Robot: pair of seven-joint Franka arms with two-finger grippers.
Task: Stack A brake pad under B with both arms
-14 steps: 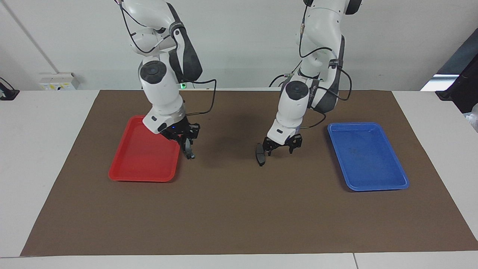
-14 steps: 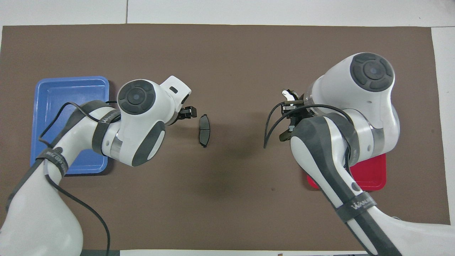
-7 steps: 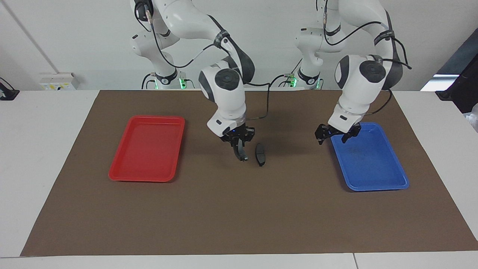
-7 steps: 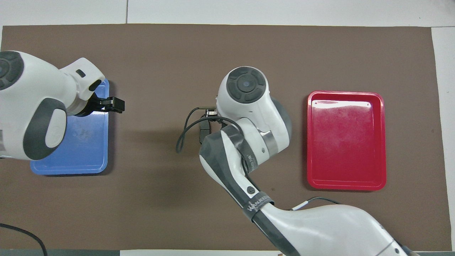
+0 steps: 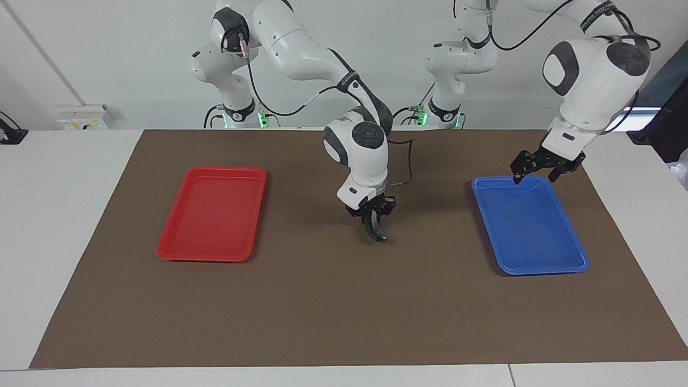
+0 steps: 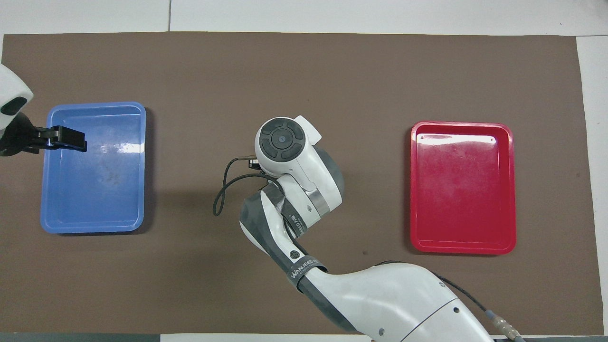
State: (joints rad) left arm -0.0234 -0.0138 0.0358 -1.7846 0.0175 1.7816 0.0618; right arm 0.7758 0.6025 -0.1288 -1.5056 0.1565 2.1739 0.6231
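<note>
So the right claw (image 5: 373,216) is clamped tight on the black crescent-shaped brake shoe with the light grey strip (image 5: 378,231), hanging it on edge low over the middle of the brown mat (image 5: 322,312) on the counter. I honestly can't pick out the small flat dark grey brake pad on its own; my guess is it's hidden right where the brake shoe hangs. Half a second back that brake pad lay in plain sight just beside the brake shoe, so the right claw has slid across onto its spot. The left claw (image 5: 534,177) has pulled away too: fingers apart, holding nothing, now over the blue plastic tray (image 5: 537,271). The red plastic tray (image 5: 204,259) sits bare at the right arm's end. These parts look stiff, dense and hardly fragile, but smooth-edged, so I'd pinch mid-arc to stop it swinging or slipping.
</note>
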